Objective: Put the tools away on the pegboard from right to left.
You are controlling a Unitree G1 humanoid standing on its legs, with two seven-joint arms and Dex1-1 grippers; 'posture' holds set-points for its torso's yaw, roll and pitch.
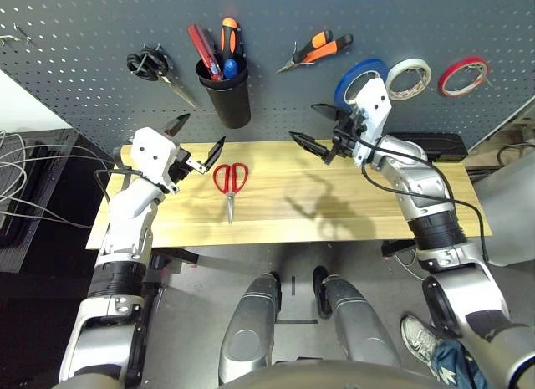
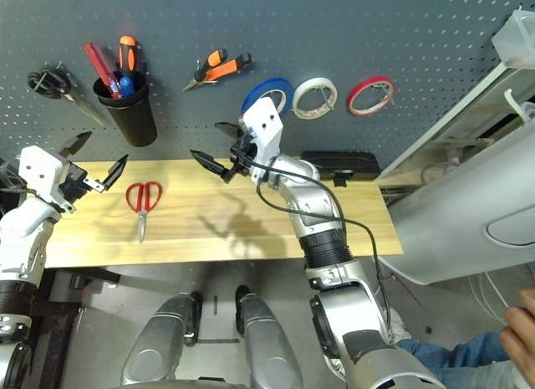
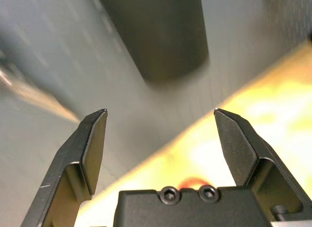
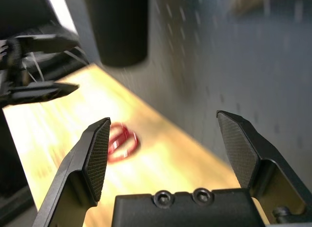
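Red scissors [image 1: 231, 179]: we find them lying on the surface [image 1: 276, 226], between the two claws but nearer the left; handles toward the pegboard, blades pointing at the robot, nothing touching them.
Wooden surface: pale, below the pegboard [image 1: 284, 109].
Left claw [image 1: 194, 146]: fingers spread wide, empty, near the scissors.
Right claw [image 1: 315, 128]: also spread wide, holding nothing, over the surface below the pliers and the blue tape.
Blue tape [image 2: 268, 97]: hung on the pegboard, above the right claw.
White tape [image 2: 314, 98]: hung just to the right of the blue.
Red tape [image 2: 371, 96]: rightmost of the three rolls, also hung.
Pliers [image 1: 316, 51]: orange and black handles, up on the pegboard left of the blue tape, tip pointing left and down.
Black cup [image 1: 227, 96]: fixed on the pegboard; we count a blue-handled screwdriver [image 1: 231, 69], an orange-and-black handle [image 1: 229, 38] and a red tool [image 1: 204, 50] in it.
Black scissors [image 1: 159, 71]: hung on the pegboard left of the cup, blades slanting down toward it.
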